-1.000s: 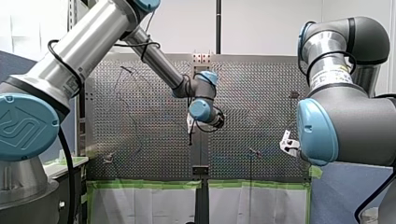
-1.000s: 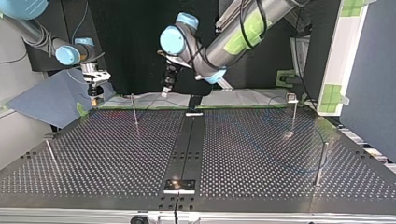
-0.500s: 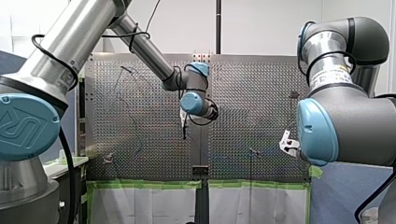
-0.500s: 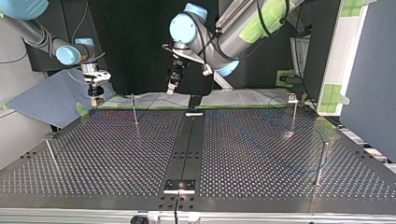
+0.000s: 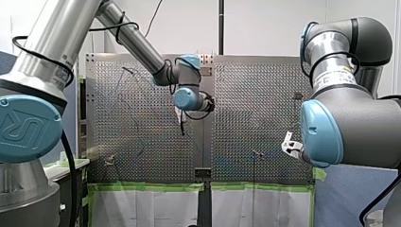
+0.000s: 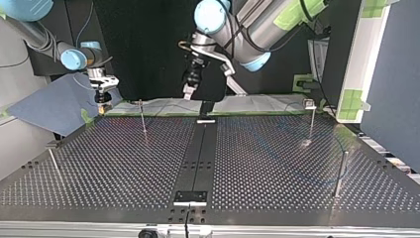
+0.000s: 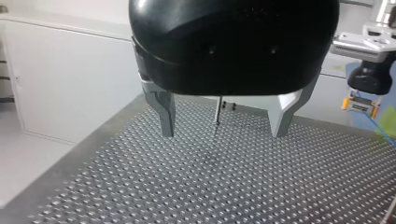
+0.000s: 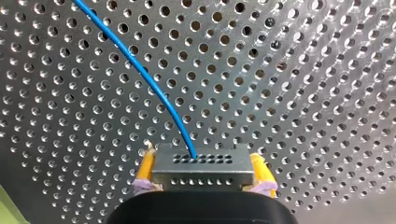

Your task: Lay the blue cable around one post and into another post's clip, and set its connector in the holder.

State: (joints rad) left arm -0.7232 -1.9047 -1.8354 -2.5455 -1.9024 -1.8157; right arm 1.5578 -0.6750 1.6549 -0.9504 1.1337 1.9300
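The blue cable (image 8: 140, 77) runs from its connector (image 8: 203, 169), clamped in my right arm's yellow-padded jaws above the perforated counter (image 8: 303, 93); my left arm's jaws hang open, empty. Routing and seating apparently all lie ahead.

Front, top views face table (image 5: 255, 94) from opposite ends; wrist views close above it.

Two grippers: my left gripper (image 7: 224, 133) and my right gripper (image 8: 204, 173). One blue cable (image 8: 140, 74). One connector (image 8: 203, 163), between the right jaws. Probably four posts (image 6: 142, 117), since the thin ones show faintly; one stands ahead of the left jaws.
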